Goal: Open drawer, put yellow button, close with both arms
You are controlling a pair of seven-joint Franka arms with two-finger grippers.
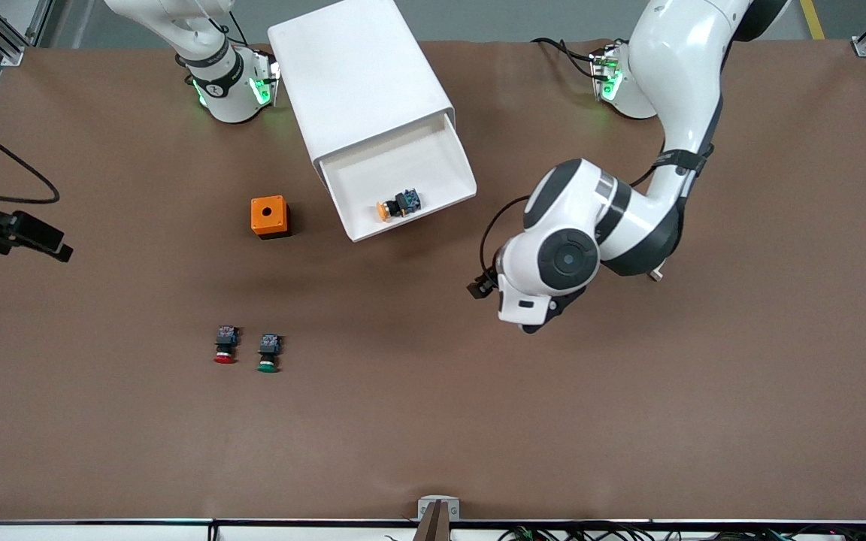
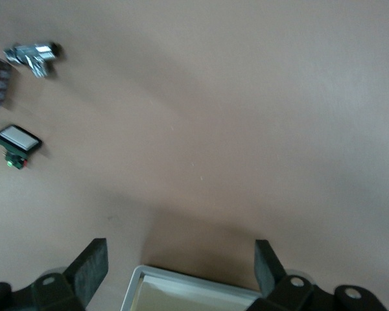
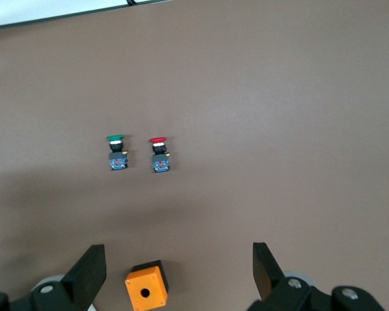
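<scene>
Drawer (image 1: 403,176) stands pulled out with the yellow button (image 1: 398,205) lying in it toward its 6 o'clock edge, so closing remains: the left gripper (image 2: 180,265), spread empty, must push its front.

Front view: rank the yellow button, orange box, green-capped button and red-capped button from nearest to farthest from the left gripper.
1. yellow button, lying in the open drawer, nearest the left gripper.
2. green-capped button and orange box, toward the right arm's end: too close to call.
3. red-capped button, beside the green-capped one, farthest.
</scene>
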